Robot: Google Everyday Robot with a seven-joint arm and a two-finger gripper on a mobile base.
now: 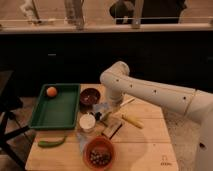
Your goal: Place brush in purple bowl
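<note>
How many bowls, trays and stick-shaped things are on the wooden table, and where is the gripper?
Bowls: 2 (small dark purple bowl, larger orange bowl)
Trays: 1 (green rectangular plastic tray)
Sticks: 2 (white-handled brush, yellow stick)
Total: 5
Gripper: low over the wooden table, beside the purple bowl.

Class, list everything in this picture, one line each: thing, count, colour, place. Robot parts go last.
table: one, light wood, centre
tray: one, green, picture-left side of table
ball: one, orange, tray's far corner
purple bowl: one, dark purple, beside tray
cup: one, white, nearer than purple bowl
orange bowl: one, orange, near table edge
vegetable: one, green, before tray
block: one, tan-and-black, beside cup
stick: one, yellow, right of block
brush: one, white handle, beneath arm
arm: one, white, from picture right
gripper: one, white, between purple bowl and cup
</note>
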